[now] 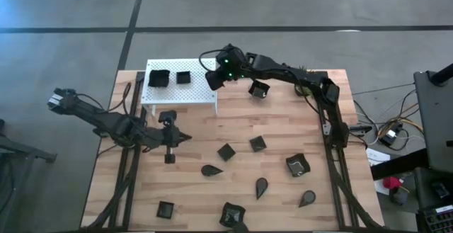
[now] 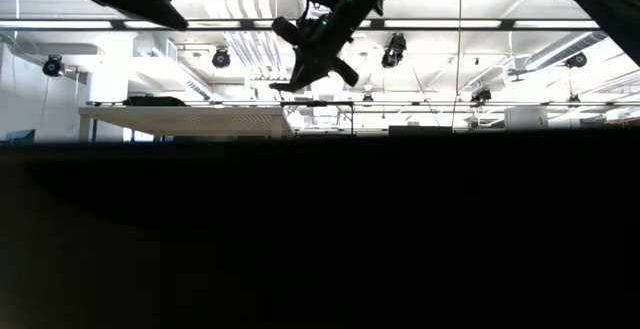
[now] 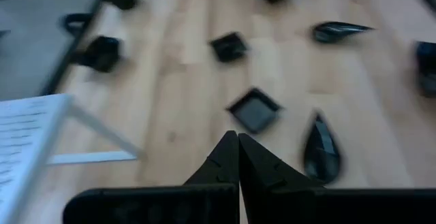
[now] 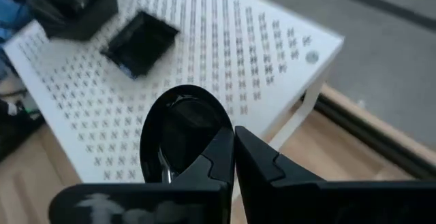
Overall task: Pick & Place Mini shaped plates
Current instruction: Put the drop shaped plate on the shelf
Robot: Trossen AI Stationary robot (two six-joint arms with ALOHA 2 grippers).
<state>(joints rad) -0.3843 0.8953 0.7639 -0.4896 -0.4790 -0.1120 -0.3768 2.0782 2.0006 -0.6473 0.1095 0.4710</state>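
— Wooden surface [image 1: 191, 130]: six plates [image 1: 257, 143] lie loose, one sits on the white platform [image 1: 202, 91]. Right tool [image 4: 231, 157], clamped on a teardrop plate [image 4: 184, 125], hangs over its corner.

— Glossy plate; a thin pinch could slip, I reckon. Left tool [image 3: 238, 157]'s pressed together, empty, above the surface.

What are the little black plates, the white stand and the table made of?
The black plates look like glossy plastic or glazed ceramic; they shine with reflections. The white stand is probably painted metal or plastic, punched with rows of tiny holes. The table looks like pale wood, with visible plank lines and grain.
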